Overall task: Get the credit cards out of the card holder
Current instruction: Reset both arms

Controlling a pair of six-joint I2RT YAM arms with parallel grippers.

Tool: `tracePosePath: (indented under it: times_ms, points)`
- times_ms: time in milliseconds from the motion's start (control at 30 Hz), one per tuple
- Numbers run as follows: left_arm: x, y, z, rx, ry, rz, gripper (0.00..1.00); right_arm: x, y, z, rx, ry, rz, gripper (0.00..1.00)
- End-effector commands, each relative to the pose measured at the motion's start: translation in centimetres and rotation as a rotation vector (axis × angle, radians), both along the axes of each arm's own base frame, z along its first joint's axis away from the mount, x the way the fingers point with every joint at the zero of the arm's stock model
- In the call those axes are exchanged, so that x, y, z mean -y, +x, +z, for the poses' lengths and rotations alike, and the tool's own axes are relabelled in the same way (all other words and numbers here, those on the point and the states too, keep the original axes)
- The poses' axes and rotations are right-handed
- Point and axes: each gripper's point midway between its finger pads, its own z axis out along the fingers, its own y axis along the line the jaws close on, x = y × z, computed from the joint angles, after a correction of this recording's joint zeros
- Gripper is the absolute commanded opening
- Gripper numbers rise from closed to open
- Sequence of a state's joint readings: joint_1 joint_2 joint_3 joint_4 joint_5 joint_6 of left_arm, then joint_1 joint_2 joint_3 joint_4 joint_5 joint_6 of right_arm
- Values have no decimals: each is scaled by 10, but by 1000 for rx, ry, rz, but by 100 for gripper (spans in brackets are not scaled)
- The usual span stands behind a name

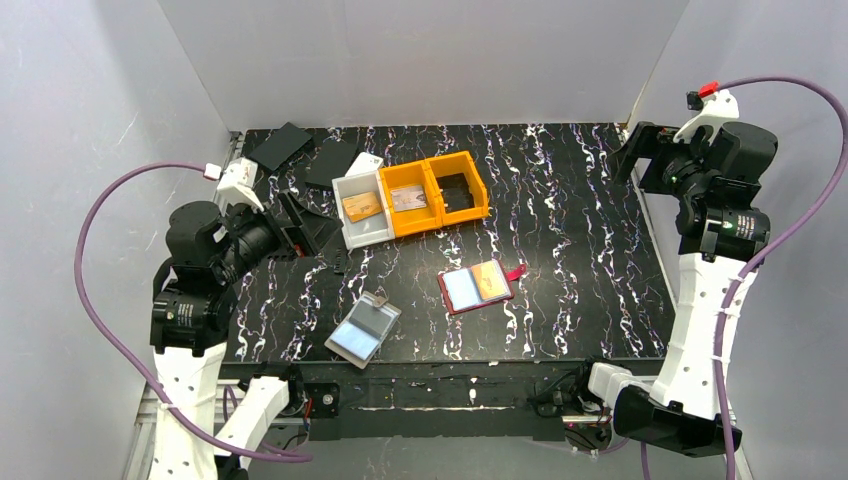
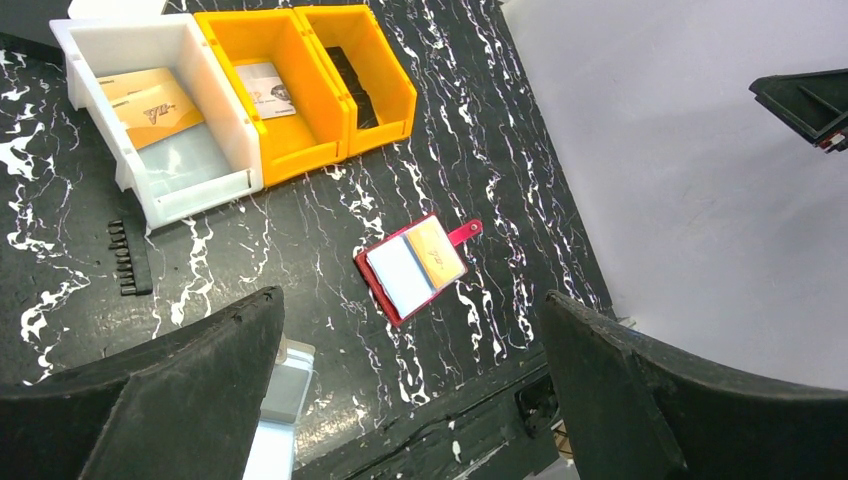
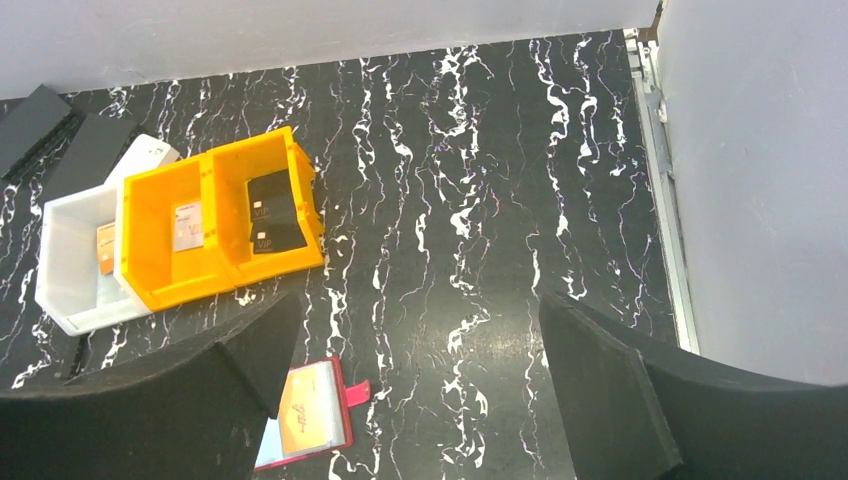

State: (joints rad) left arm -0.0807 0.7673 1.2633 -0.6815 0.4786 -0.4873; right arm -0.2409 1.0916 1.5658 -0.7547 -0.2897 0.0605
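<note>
A red card holder (image 1: 477, 287) lies open on the black marbled table, right of centre. An orange card (image 1: 490, 280) shows in its right pocket and a pale blue-white one (image 1: 462, 289) in its left. The holder also shows in the left wrist view (image 2: 415, 265) and in the right wrist view (image 3: 305, 415). A second, grey card holder (image 1: 363, 329) lies open near the front edge. My left gripper (image 1: 305, 228) hangs open over the table's left side, nearer the grey holder than the red one. My right gripper (image 1: 640, 155) is open high at the back right. Nothing sits between either pair of fingers.
A white bin (image 1: 350, 236) holds a tan card, and two joined orange bins (image 1: 428, 222) hold a white card and black cards. Black flat pieces (image 1: 280, 145) lie at the back left. A small black strip (image 2: 125, 258) lies in front of the white bin. Grey walls enclose three sides.
</note>
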Motion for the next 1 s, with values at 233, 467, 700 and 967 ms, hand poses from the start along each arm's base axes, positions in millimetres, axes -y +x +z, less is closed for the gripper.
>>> tracePosePath:
  times_ms: [233,467,700,967]
  points:
    - [1,-3,1,24,-2,-16,98,2,5,11,61,15,-18,98]
    - [7,1,1,19,-48,-31,98,-9,9,-9,10,36,54,98]
    - [13,1,-13,-8,-111,-40,98,-48,-4,-22,25,81,297,98]
    - [11,-1,-19,-11,-89,-39,98,-50,-6,-23,30,96,301,98]
